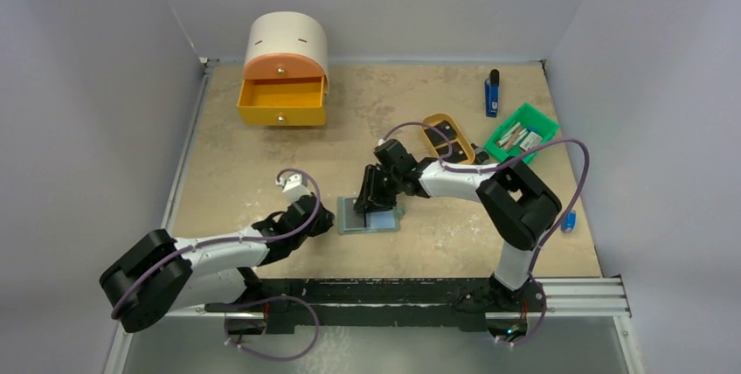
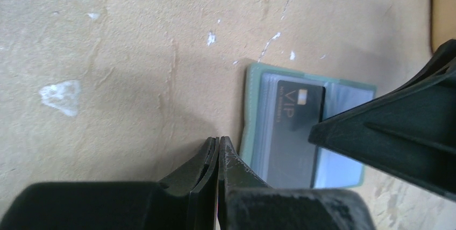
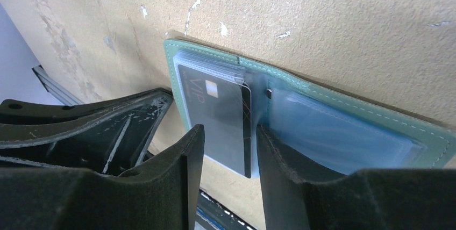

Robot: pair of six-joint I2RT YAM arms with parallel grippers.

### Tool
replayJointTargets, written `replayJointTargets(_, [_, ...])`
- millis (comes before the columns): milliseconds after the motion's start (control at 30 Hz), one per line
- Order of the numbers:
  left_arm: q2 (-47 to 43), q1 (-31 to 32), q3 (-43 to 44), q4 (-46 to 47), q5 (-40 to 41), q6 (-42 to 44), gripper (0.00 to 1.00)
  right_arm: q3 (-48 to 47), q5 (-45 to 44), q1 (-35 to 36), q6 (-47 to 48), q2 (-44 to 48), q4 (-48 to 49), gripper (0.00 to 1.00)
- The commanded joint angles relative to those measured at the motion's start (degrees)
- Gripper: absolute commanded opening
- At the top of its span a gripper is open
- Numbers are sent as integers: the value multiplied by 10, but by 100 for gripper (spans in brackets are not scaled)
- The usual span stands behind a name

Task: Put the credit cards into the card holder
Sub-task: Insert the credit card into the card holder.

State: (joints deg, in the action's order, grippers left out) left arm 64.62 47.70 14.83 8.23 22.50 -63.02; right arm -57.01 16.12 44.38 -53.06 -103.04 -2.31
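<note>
The card holder [image 1: 384, 222] lies open and flat on the table between the two arms, its green rim [image 3: 376, 114] framing pale blue pockets. A black credit card [image 3: 215, 112] marked VIP sits partly inside the holder's left pocket, and its right edge shows at the pocket's opening. My right gripper [image 3: 230, 133] hovers open just over that card, one finger on each side of its right edge, with nothing pinched. My left gripper [image 2: 219, 139] is shut and empty, its tips resting on the table at the left edge of the holder [image 2: 258, 79]. The same card [image 2: 298, 128] shows in the left wrist view.
A tan oval tray [image 1: 466, 148] holding more black cards stands behind the right arm, with a bright green bin [image 1: 546, 125] beside it. A blue stick [image 1: 492, 94] lies at the back right. An orange drawer box [image 1: 281, 101] stands open at the back left.
</note>
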Motion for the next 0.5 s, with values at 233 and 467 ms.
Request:
replayJointTargets(233, [36, 2, -4, 78, -39, 7, 0, -44, 17, 20, 9, -13, 2, 41])
replayJointTargets(467, [36, 2, 3, 64, -35, 10, 0, -49, 20, 25, 11, -13, -11, 40])
